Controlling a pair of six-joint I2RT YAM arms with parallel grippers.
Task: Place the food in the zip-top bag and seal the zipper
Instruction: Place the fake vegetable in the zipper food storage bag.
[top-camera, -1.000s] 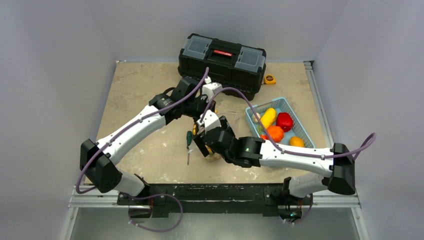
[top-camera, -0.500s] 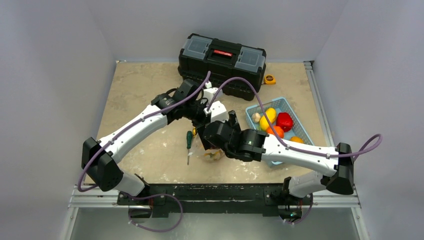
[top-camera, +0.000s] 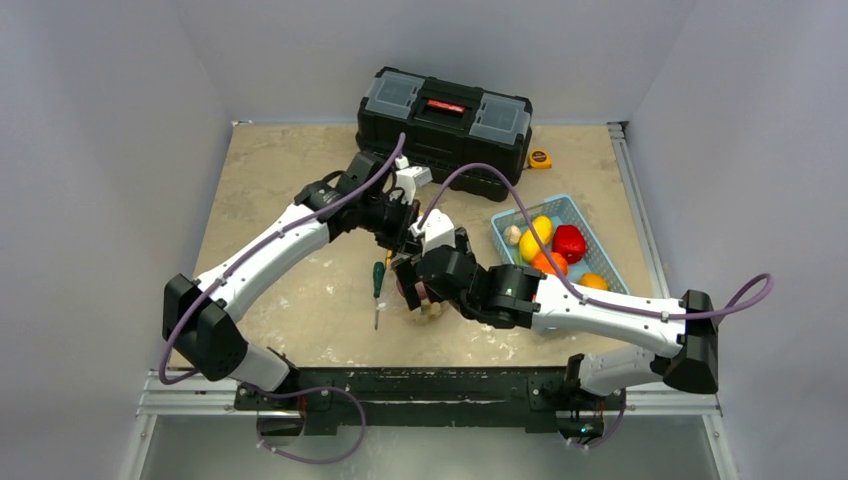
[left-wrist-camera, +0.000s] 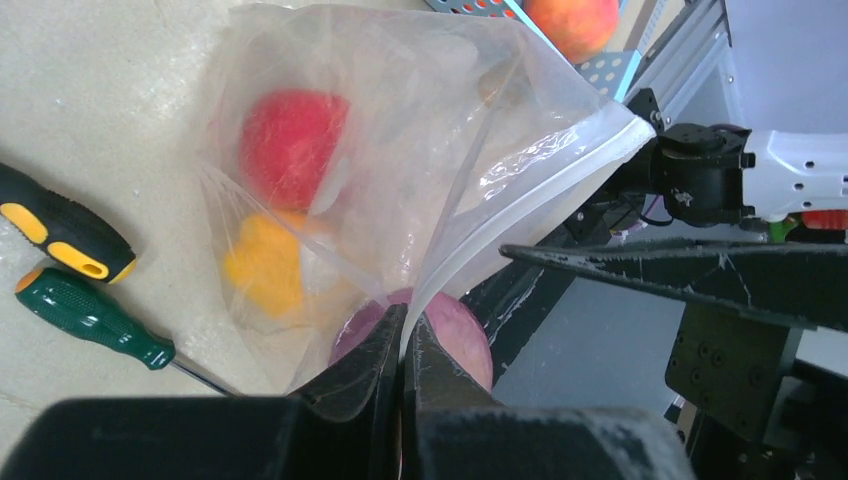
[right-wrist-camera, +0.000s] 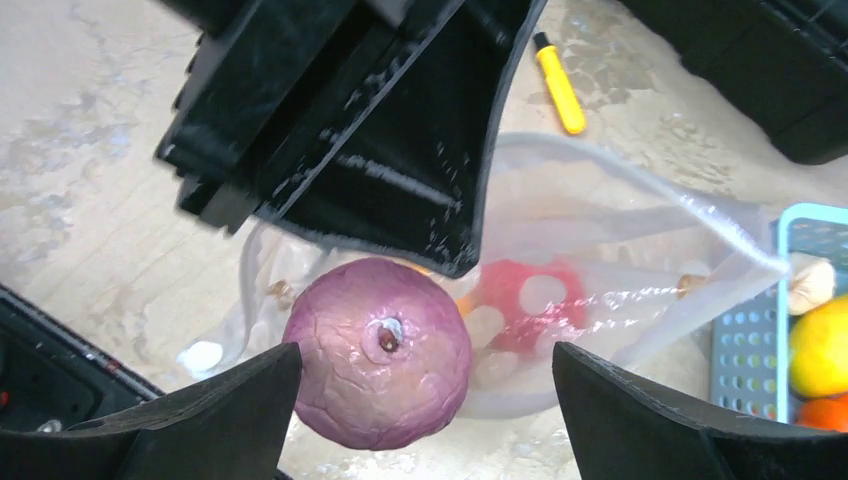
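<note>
A: Beige stone-look tabletop (top-camera: 280, 180). Right end effector (right-wrist-camera: 425, 350) has just spread wide. Round purple plastic toy onion (right-wrist-camera: 378, 365) lies loose between its fingers at the mouth of the clear dotted zip-top bag (left-wrist-camera: 400, 130).

B: Left end effector (left-wrist-camera: 400, 350)?

A: Pinched shut on the bag's rim, holding it open. Release looks done. More food (top-camera: 535, 235) waits in the light blue plastic basket (right-wrist-camera: 750, 340); zipper (left-wrist-camera: 530, 205) not yet sealed.

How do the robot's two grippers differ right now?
The left gripper is shut, pinching an edge of the clear zip-top bag. The right gripper stands wide open and grips nothing. The left one holds the bag open, while the right one hangs over a purple food piece by the bag. Both are black and two-fingered.
</note>
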